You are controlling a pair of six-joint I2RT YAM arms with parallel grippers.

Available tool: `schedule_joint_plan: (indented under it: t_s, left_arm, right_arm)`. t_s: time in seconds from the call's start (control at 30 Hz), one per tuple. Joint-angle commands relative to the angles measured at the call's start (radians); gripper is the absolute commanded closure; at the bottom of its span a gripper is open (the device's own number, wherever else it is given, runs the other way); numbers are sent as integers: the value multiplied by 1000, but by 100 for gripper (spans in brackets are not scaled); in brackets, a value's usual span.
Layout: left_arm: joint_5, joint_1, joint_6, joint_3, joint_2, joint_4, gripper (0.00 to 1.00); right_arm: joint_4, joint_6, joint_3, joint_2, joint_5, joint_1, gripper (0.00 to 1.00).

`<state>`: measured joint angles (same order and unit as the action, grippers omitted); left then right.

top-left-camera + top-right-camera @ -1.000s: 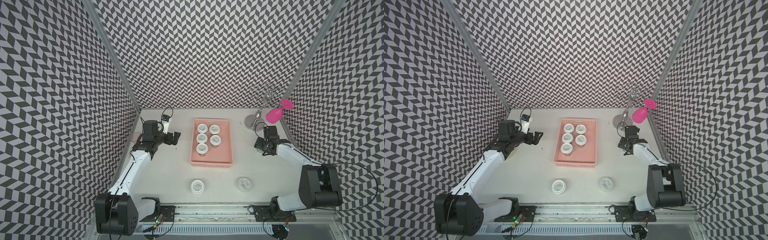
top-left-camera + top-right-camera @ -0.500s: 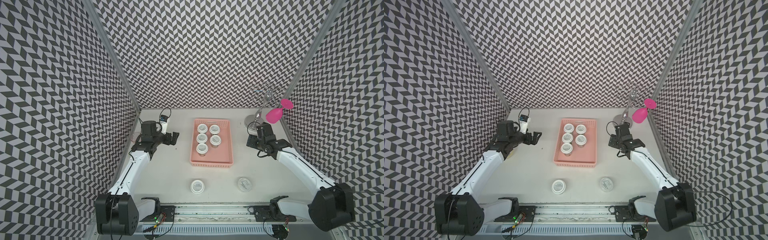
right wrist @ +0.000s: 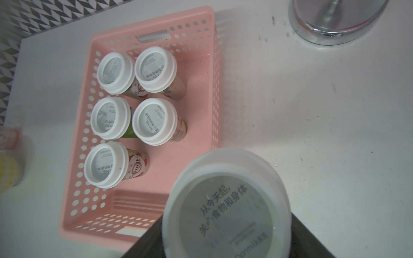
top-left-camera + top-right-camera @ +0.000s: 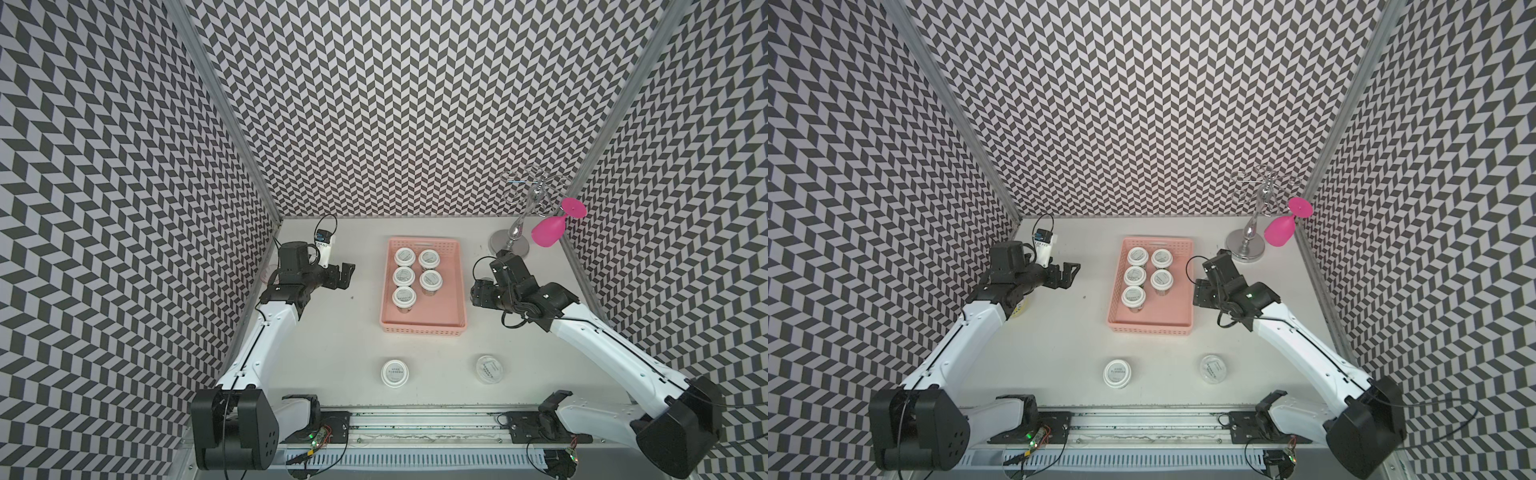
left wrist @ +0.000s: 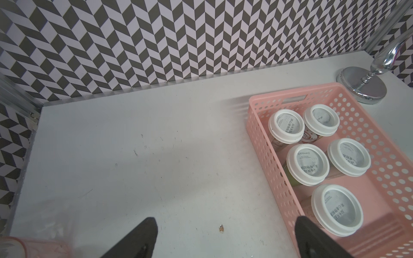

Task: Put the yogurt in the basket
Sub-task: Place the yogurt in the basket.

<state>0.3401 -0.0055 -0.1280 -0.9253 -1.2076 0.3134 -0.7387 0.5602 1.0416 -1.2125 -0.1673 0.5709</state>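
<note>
White plastic lid with grey print is filling the right wrist view. The right gripper is pinching one yogurt cup, with the dark fingers bracketing it from both sides and the jaws standing fairly wide around it. I'm reading it as carried clear of the table, just beside the right wall of the basket and not over it yet.

Handling, my guess: light, thin-walled, and probably slick with that smooth printed label. The lid flange is wider than the body, so I'm gripping the body right under the flange and using it as a stop. Squeezing hard is risking a dent or a popped lid.

The left gripper is hanging spread wide and empty over bare table, left of the basket, touching nothing.

Five yogurt cups are standing upright in the basket's far half; the near half is sitting free. Two more are waiting on the table toward the front, well apart: a white-lidded cup and a greyer cup. A yellow cup is peeking out by the left arm; I can't tell whether it's yogurt. The chrome stand with the magenta wine glass is sitting in the far right corner.
</note>
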Motion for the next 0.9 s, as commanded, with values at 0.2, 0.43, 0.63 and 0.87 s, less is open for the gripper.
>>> schedule_joint_plan:
  t_s: [0.2,0.43,0.63,0.87]
  left_arm:
    - [26,19,16,12,23,-27,0]
    - [29,25,19,13,26,-27,0]
    - [41,28,22,16,28,-29,0]
    - [42,29,22,16,25,-29,0]
  right_arm:
    - [43,40,125,-136,-21,154,25]
    - [128,47,121,-241,-2,210,25]
    - [188,44,123,-324,15,230,25]
    - [245,36,114,-401,22,236,25]
